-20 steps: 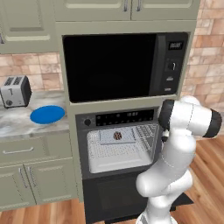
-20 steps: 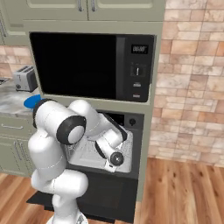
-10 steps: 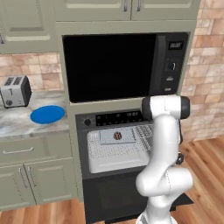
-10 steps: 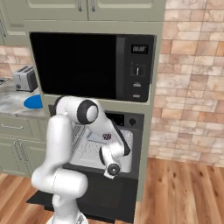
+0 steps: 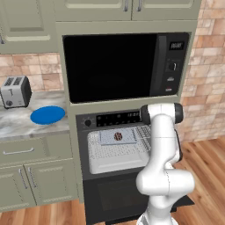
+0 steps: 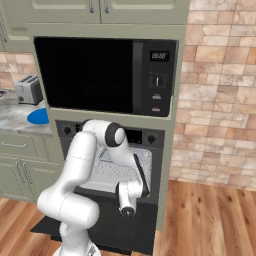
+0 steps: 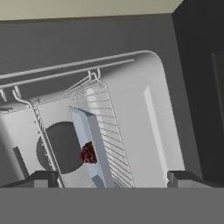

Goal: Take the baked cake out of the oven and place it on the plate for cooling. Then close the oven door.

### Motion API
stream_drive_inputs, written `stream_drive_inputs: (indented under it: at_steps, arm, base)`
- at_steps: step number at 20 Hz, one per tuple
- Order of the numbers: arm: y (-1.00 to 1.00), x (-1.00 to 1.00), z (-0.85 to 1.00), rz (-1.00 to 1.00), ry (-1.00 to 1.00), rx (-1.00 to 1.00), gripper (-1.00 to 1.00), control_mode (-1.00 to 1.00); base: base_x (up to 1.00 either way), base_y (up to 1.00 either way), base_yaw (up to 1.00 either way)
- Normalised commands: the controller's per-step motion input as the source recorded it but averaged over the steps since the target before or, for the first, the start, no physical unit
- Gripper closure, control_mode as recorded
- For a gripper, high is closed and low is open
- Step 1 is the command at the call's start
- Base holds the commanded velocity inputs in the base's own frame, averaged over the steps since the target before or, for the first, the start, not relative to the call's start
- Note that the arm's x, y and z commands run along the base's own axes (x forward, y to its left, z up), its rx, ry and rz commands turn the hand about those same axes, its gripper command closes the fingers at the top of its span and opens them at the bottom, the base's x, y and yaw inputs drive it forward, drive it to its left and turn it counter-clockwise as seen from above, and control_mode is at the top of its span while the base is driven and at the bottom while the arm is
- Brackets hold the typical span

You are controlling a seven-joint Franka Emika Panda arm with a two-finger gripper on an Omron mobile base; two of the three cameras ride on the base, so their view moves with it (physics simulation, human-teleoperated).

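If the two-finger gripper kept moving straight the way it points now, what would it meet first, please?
Probably the pale interior wall of the open black oven, near the wire rack; the gripper is open, and depth is unclear.

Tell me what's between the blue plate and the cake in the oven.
In the left base view, only bare marble counter, the green cabinet frame and the oven's left edge separate the plate from the cake.
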Motion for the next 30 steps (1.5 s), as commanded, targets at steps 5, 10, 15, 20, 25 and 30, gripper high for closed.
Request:
stream_drive_inputs:
  at_steps: [5, 10, 15, 20, 25, 30]
  arm:
    - [0.06, 0.5, -0.07, 0.0, 0.02, 0.0, -1.0, -1.0]
    - [0.0, 0.45, 0.0, 0.0, 0.04, 0.0, -1.0, -1.0]
    - [0.06, 0.49, -0.01, 0.0, 0.0, 0.0, -1.0, -1.0]
    - [0.06, 0.36, -0.06, 0.0, 0.0, -0.01, -1.0, -1.0]
    - [0.03, 0.22, -0.07, 0.0, 0.0, -0.01, -1.0, -1.0]
    - [0.04, 0.22, -0.11, 0.0, 0.0, -0.01, -1.0, -1.0]
  base:
    - [0.0, 0.0, 0.0]
    - [0.0, 0.0, 0.0]
    - [0.0, 0.0, 0.0]
    - [0.0, 0.0, 0.0]
    - [0.0, 0.0, 0.0]
    - [0.0, 0.0, 0.0]
